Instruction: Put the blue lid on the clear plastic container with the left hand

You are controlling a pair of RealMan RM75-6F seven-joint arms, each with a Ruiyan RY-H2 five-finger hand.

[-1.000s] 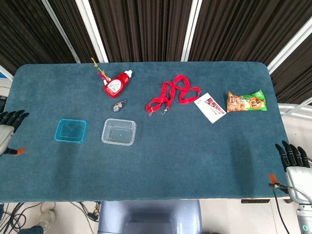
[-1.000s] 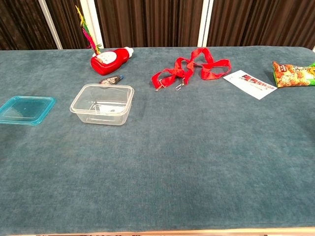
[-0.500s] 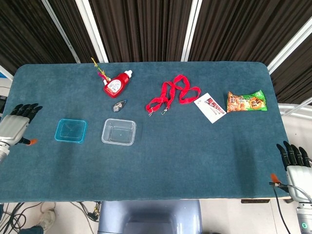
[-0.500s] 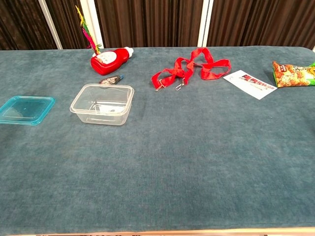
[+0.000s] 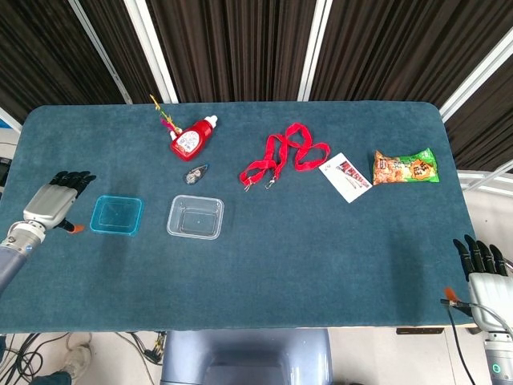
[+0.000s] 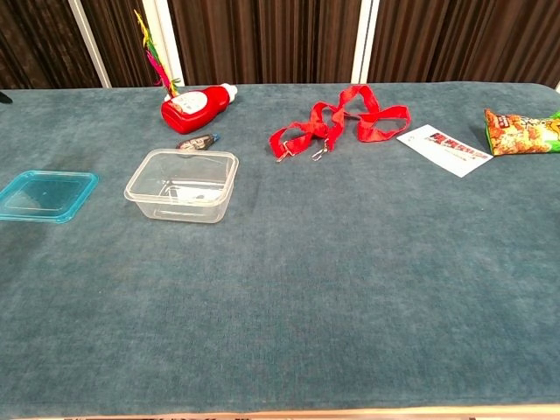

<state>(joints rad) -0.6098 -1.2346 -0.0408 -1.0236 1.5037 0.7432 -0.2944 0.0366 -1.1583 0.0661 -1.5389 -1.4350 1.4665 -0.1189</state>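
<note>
The blue lid [image 5: 117, 215] [image 6: 45, 196] lies flat on the teal table, left of the clear plastic container [image 5: 195, 217] [image 6: 183, 185], which stands upright and uncovered. My left hand [image 5: 56, 201] hovers just left of the lid in the head view, fingers extended and apart, holding nothing. Off the table's front right corner, my right hand [image 5: 483, 270] stays with fingers spread and empty. The chest view shows neither hand clearly.
A red bottle [image 5: 191, 139] and a small dark object [image 5: 195, 173] lie behind the container. A red lanyard [image 5: 284, 156], a white card [image 5: 345, 176] and a snack bag [image 5: 405, 167] sit toward the back right. The table's front edge [image 5: 240, 325] is near.
My left hand has moved in from the table's left edge toward the blue lid. The right hand has sunk slightly. Lid and container are unmoved.
</note>
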